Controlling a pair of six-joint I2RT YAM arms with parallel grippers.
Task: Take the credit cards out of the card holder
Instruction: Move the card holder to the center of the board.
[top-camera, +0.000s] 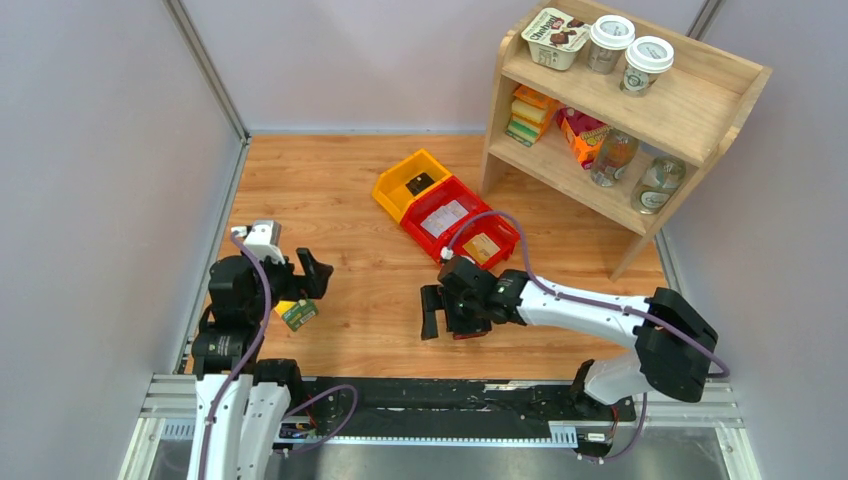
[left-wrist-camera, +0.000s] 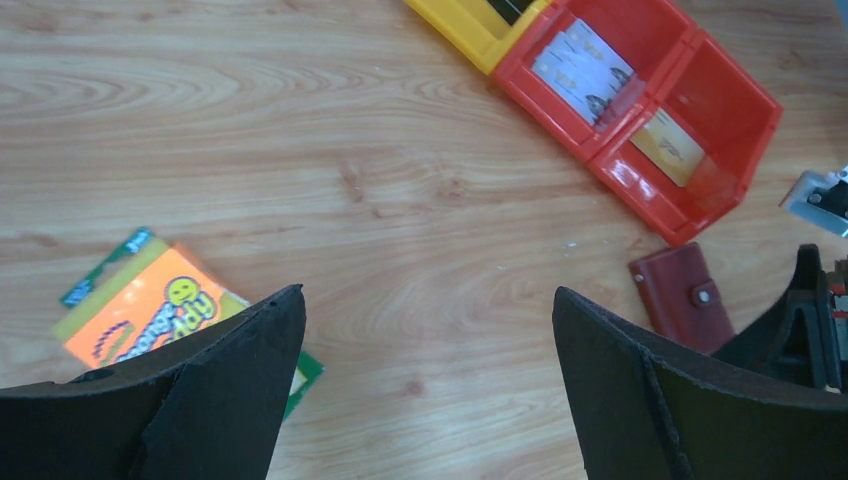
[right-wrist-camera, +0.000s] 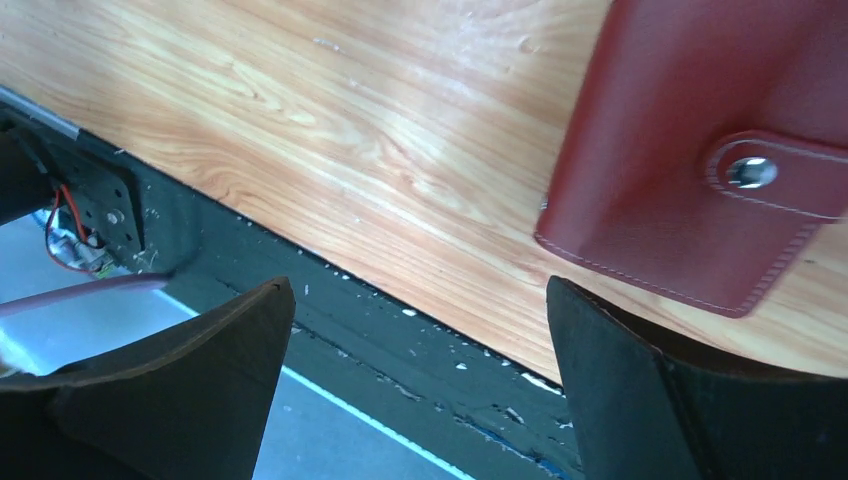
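The card holder (right-wrist-camera: 690, 160), a small maroon leather wallet, lies closed on the wooden table with its snap tab fastened. It also appears in the left wrist view as the card holder (left-wrist-camera: 683, 297). The credit cards inside it are hidden. My right gripper (right-wrist-camera: 419, 283) hovers open just above and beside the holder, near the table's front edge, with nothing between its fingers. In the top view the right gripper (top-camera: 450, 322) covers most of the holder. My left gripper (left-wrist-camera: 428, 292) is open and empty over the table, well to the left of the holder; the top view shows the left gripper (top-camera: 300, 290) there too.
A green-and-orange small box (left-wrist-camera: 150, 305) lies under the left gripper. Two joined red bins (left-wrist-camera: 700, 110) hold a white card (left-wrist-camera: 585, 70) and a tan card (left-wrist-camera: 668, 147), next to a yellow bin (top-camera: 405, 180). A wooden shelf (top-camera: 620, 110) stands back right. The black front rail (right-wrist-camera: 400, 330) runs below the right gripper.
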